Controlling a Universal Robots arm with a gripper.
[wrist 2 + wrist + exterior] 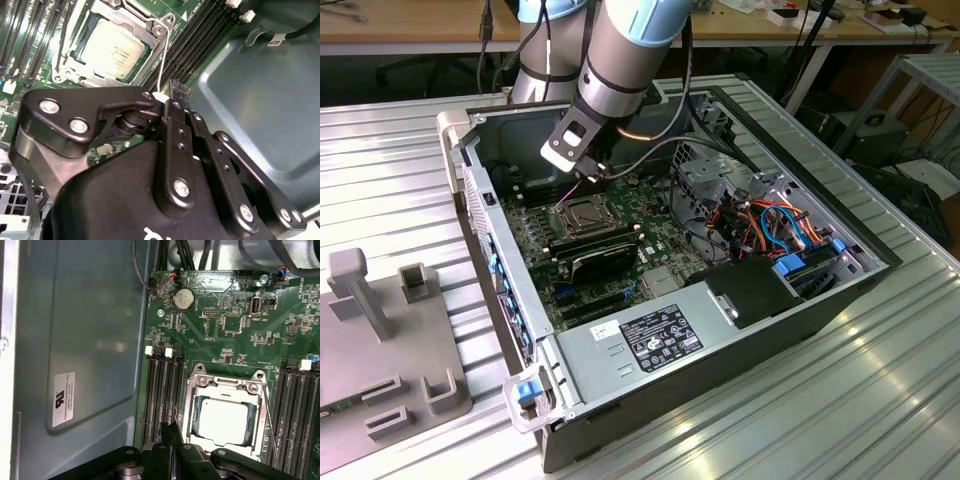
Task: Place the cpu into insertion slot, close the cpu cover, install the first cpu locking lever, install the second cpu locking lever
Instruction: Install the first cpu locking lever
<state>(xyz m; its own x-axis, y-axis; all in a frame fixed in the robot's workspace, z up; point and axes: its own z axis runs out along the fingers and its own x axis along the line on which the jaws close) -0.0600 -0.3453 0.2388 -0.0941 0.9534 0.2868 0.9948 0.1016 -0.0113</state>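
The cpu point(223, 418) in the insertion slot point(194, 412), within the cpu cover point(226, 388), memory slots point(162, 392) on 2 sides.

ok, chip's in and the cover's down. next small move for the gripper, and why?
Probably a short push down on the wire lever, toward its catch. The chip lies under the cover, and the gripper, fingers together, sits at the lever's free end.

Your exterior view is brightly but unevenly lit from overhead. The ribbed table point(880, 400) shows streaked sheen at the exterior view's lower right. The computer case point(740, 385) interior sits in shade beneath the arm point(620, 60). In the second wrist view the cpu point(112, 50) face glares pale. In the first wrist view the case wall point(90, 340) carries a soft reflection.
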